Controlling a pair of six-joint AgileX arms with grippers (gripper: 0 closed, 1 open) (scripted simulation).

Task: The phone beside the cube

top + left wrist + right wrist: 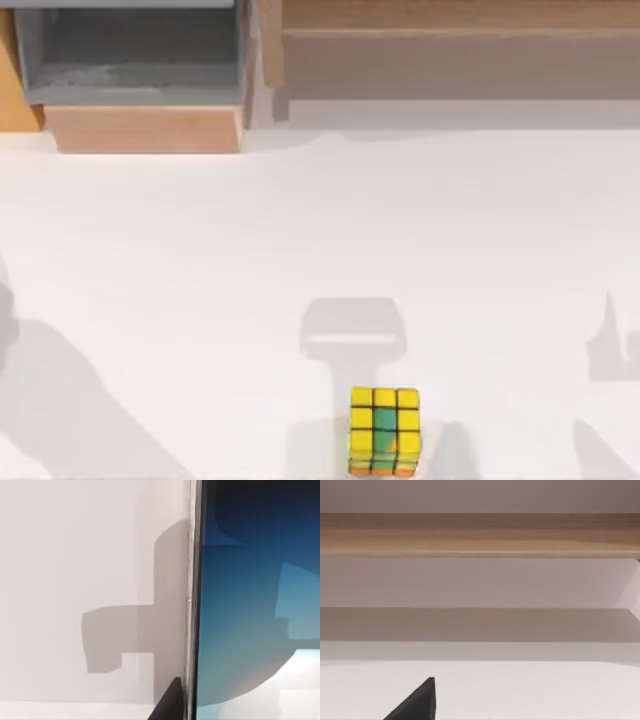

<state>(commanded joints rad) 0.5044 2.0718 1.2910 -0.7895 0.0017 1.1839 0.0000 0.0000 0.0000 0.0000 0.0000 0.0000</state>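
One cube point(384, 430) sits at the table's point(200, 300) near edge. Seen from the left wrist, the phone point(250, 605) stands close against the camera, probably held, though I cannot tell how the fingers stand; a loose hold could drop it onto the cube

Top view looks down on the table point(200, 300); wrist views sit close

Yellow-green cube point(384, 431); seemingly blue-gradient phone point(250, 605).
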